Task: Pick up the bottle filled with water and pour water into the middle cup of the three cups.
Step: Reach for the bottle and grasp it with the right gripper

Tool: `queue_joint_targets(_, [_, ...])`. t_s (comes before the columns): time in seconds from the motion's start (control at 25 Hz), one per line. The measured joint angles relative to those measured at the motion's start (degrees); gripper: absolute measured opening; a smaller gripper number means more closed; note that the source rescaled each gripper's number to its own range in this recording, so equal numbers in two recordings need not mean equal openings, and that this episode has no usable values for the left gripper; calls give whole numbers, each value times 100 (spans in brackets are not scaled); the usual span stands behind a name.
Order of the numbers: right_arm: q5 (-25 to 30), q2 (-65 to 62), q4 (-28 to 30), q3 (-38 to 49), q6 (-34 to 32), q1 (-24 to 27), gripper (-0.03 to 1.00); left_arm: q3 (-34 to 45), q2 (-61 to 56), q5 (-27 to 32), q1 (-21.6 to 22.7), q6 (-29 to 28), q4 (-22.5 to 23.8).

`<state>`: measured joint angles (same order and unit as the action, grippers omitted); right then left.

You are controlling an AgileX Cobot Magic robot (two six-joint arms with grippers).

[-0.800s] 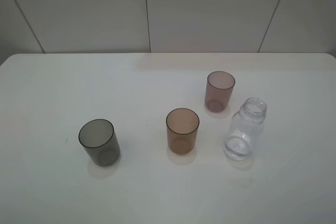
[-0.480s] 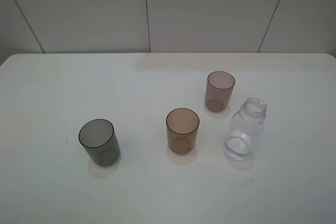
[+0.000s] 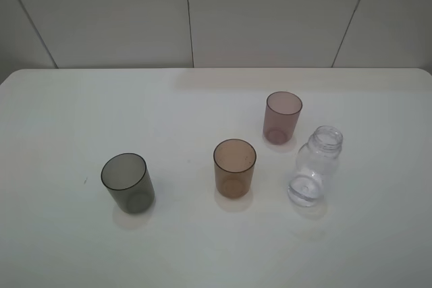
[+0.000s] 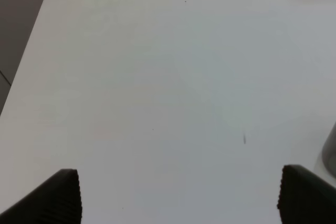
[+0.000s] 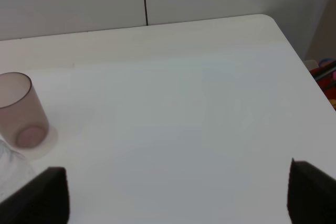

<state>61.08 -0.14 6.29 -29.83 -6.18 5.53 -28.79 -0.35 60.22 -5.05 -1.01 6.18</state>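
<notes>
The clear bottle (image 3: 316, 166) stands upright and capless on the white table (image 3: 67, 112), at the right. The amber-brown middle cup (image 3: 235, 168) stands just left of it. The mauve-pink cup (image 3: 282, 117) is behind them and the smoky grey cup (image 3: 126, 183) is far to the left. Neither gripper shows in the exterior view. In the left wrist view my left gripper (image 4: 181, 198) is open and empty over bare table, with an edge of the grey cup (image 4: 331, 150) beside it. My right gripper (image 5: 178, 195) is open and empty; the mauve-pink cup (image 5: 21, 109) and a sliver of the bottle (image 5: 10, 166) lie off to its side.
A grey panelled wall (image 3: 256, 11) stands behind the table's far edge. The table's right corner (image 5: 270, 22) shows in the right wrist view, with red and coloured items (image 5: 325, 74) beyond the edge.
</notes>
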Motion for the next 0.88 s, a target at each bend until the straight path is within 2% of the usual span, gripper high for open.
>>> queue_joint_targets(0.72, [0, 0, -36, 0, 0, 0, 70, 0, 0, 0, 0, 0, 0])
queue_joint_targets(0.88, [5, 476, -442, -142, 0, 0, 70, 0, 0, 0, 0, 0, 0])
